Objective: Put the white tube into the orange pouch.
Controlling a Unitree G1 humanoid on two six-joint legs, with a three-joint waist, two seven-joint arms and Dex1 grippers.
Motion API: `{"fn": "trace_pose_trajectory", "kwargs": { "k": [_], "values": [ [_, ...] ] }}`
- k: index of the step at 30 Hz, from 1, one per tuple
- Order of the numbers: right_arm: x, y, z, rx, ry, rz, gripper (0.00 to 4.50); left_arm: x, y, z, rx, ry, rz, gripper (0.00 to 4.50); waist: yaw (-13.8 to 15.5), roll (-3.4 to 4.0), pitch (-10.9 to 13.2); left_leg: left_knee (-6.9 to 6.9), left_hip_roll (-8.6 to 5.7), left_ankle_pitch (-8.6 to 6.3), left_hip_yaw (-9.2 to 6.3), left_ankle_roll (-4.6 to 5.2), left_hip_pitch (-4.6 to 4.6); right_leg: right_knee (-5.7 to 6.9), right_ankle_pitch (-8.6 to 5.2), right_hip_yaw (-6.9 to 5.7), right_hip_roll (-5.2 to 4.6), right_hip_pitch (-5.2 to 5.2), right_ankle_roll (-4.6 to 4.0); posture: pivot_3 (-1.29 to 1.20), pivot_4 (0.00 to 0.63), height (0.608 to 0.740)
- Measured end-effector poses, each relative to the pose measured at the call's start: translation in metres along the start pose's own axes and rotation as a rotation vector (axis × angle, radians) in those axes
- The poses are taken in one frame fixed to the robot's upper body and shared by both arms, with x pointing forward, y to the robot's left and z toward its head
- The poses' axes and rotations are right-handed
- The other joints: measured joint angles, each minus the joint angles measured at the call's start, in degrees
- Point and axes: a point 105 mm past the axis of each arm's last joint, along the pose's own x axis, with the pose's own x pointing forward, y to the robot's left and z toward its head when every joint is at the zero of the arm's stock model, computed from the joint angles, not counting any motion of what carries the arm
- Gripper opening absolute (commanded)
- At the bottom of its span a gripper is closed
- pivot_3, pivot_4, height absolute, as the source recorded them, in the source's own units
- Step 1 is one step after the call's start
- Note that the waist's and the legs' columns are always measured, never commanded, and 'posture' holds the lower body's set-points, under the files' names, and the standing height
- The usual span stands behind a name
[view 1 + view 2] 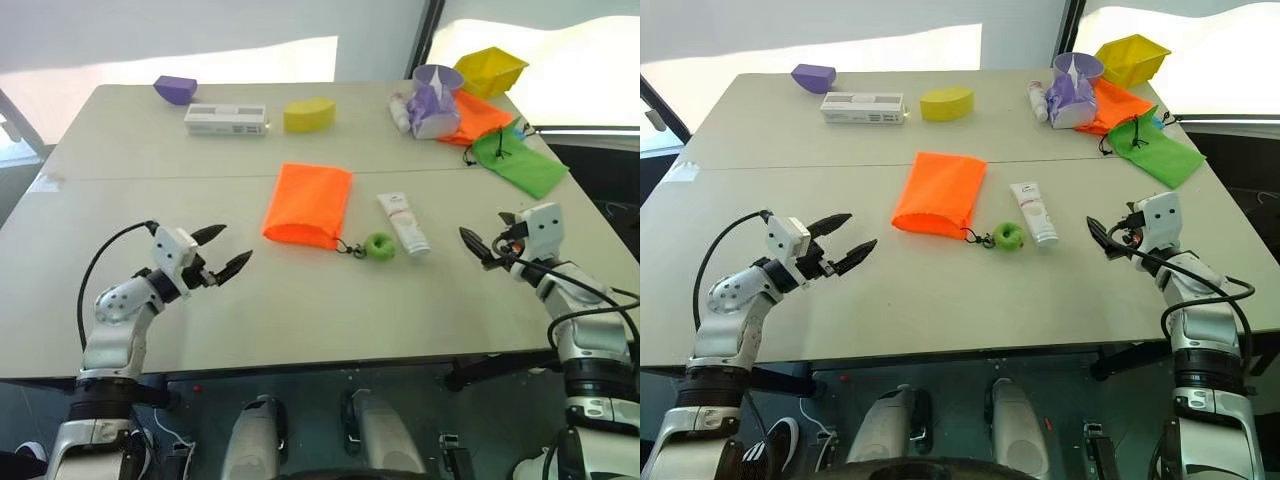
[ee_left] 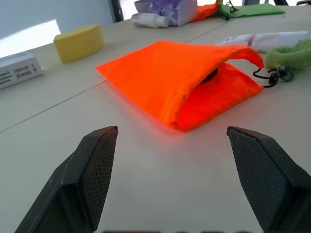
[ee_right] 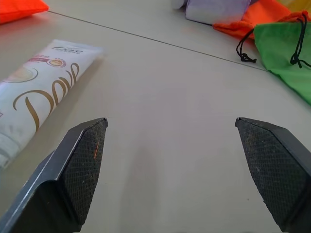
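The bright orange pouch (image 1: pixel 307 204) lies flat at the table's middle, its mouth toward me and slightly agape in the left wrist view (image 2: pixel 194 82). Its black cord ends in a dark toggle beside a green ring (image 1: pixel 379 246). Just right of the ring lies the white tube (image 1: pixel 404 222), also seen lengthwise in the right wrist view (image 3: pixel 39 92). My left gripper (image 1: pixel 235 243) hovers open over the table, left of the pouch and apart from it. My right gripper (image 1: pixel 480 238) is open too, right of the tube with bare table between them. Nothing is held.
Along the far edge sit a purple block (image 1: pixel 175 89), a flat white box (image 1: pixel 226 119) and a yellow block (image 1: pixel 308 114). Far right are a small bottle (image 1: pixel 400 110), a purple container (image 1: pixel 436 100), a darker orange pouch (image 1: pixel 478 115), a green pouch (image 1: pixel 518 160) and a yellow bin (image 1: pixel 490 70).
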Motion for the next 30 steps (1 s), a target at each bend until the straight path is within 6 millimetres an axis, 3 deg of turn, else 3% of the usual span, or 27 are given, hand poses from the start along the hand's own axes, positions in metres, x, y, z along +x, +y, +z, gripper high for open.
{"fn": "trace_pose_trajectory", "kwargs": {
  "k": [3, 7, 12, 14, 17, 21, 24, 30],
  "values": [
    [-0.002, 0.006, -0.001, 0.001, -0.003, 0.038, 4.41, 0.0, 0.0, 0.003, 0.019, -0.016, 0.0, 3.87, 0.07, 0.0, 0.0, 0.0, 0.0, 0.0, 0.0, 0.0, 0.0, 0.0, 0.0, 0.0, -0.01, 0.0, 0.0, 0.0, 0.15, 0.74],
    [-0.01, 0.028, 0.002, 0.009, -0.036, 0.179, 4.41, 0.001, 0.001, 0.006, 0.035, -0.031, 0.006, 3.87, 0.14, 0.0, 0.0, 0.0, 0.0, 0.0, 0.0, 0.0, -0.01, -0.01, -0.01, 0.0, -0.01, 0.01, 0.01, 0.0, 0.15, 0.74],
    [-0.014, 0.034, 0.009, -0.009, -0.054, 0.222, 4.41, 0.008, 0.003, 0.008, 0.048, -0.042, 0.021, 3.87, 0.08, 0.0, 0.0, 0.03, -0.02, 0.0, 0.01, 0.0, 0.01, 0.01, 0.01, 0.0, -0.02, 0.02, 0.0, 0.0, 0.15, 0.74],
    [-0.02, 0.046, 0.013, -0.038, -0.058, 0.29, 4.41, 0.018, 0.003, 0.008, 0.083, -0.037, 0.028, 3.87, 0.35, 0.01, 0.0, 0.03, -0.02, 0.0, -0.04, 0.0, 0.0, 0.03, 0.0, -0.05, -0.01, 0.03, 0.0, 0.0, 0.15, 0.74],
    [-0.026, 0.081, 0.028, -0.088, -0.107, 0.435, 4.41, 0.041, -0.003, 0.009, 0.152, -0.038, 0.015, 3.87, 0.41, 0.0, 0.0, 0.03, -0.02, 0.0, -0.07, 0.0, 0.0, 0.02, 0.0, -0.07, 0.03, 0.06, 0.0, 0.0, 0.15, 0.74],
    [-0.026, 0.107, 0.033, -0.121, -0.12, 0.497, 4.41, 0.069, -0.011, 0.012, 0.198, -0.04, -0.003, 3.87, 0.17, 0.0, 0.01, 0.05, -0.05, 0.0, -0.02, 0.0, -0.01, -0.02, 0.01, -0.04, 0.0, 0.07, 0.01, 0.0, 0.15, 0.74],
    [-0.023, 0.112, 0.036, -0.112, -0.134, 0.477, 4.41, 0.081, -0.01, 0.01, 0.266, -0.003, -0.007, 3.87, 0.2, 0.0, 0.01, 0.05, -0.06, 0.0, -0.03, 0.0, 0.0, -0.01, 0.01, -0.05, 0.01, 0.05, 0.02, 0.0, 0.15, 0.74],
    [-0.023, 0.109, 0.035, -0.114, -0.128, 0.446, 4.41, 0.085, -0.01, -0.001, 0.274, 0.044, -0.012, 3.87, 0.22, 0.0, 0.01, 0.04, -0.04, 0.0, -0.02, 0.0, -0.02, -0.01, 0.0, -0.05, 0.02, 0.03, 0.03, 0.0, 0.15, 0.74]
  ]
}}
